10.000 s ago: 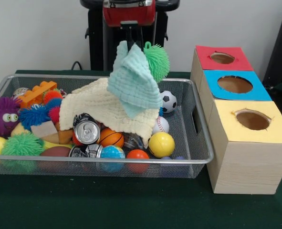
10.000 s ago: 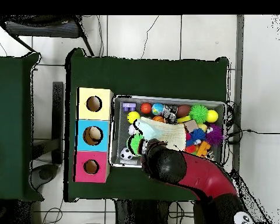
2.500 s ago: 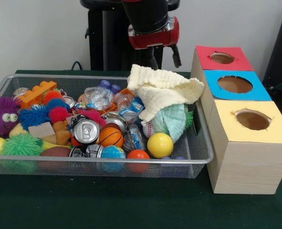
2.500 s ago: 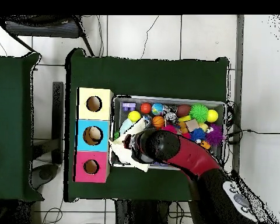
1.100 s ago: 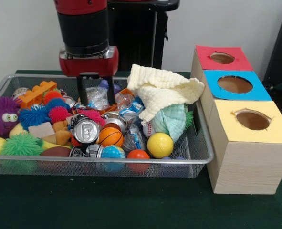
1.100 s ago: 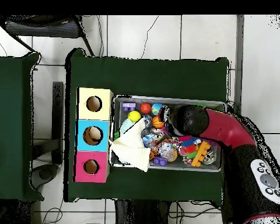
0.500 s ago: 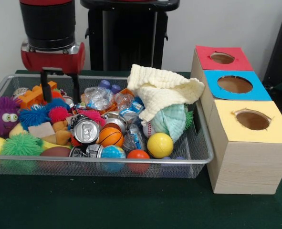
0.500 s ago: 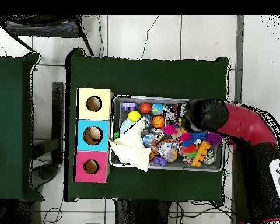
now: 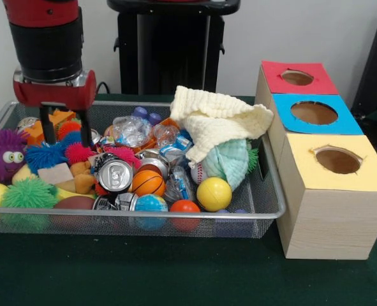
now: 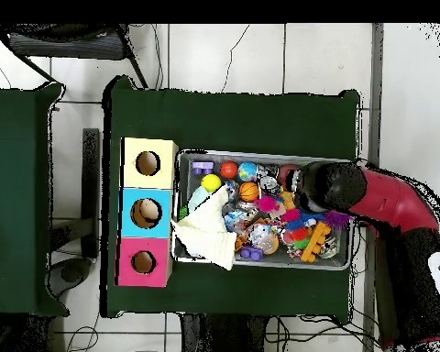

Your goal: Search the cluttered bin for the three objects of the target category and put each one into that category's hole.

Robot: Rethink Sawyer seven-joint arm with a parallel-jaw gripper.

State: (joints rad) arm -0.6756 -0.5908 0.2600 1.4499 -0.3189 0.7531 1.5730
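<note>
No readable writing anywhere. The pincer hangs wide and empty over the wire bin's spiky-ball end, in front of the orange brick. Inside the bin: a silver can, basketball, yellow ball, crumpled plastic bottles, and a cream cloth heaped on a mint cloth. On the green tabletop beside it stand red, blue and yellow hole boxes.

You see a bin on the tabletop, with three boxes in a row just right of it. In the bin, cloths lie piled at the right, balls along the front, a can behind them. The pincer hangs over the bin's left end.
</note>
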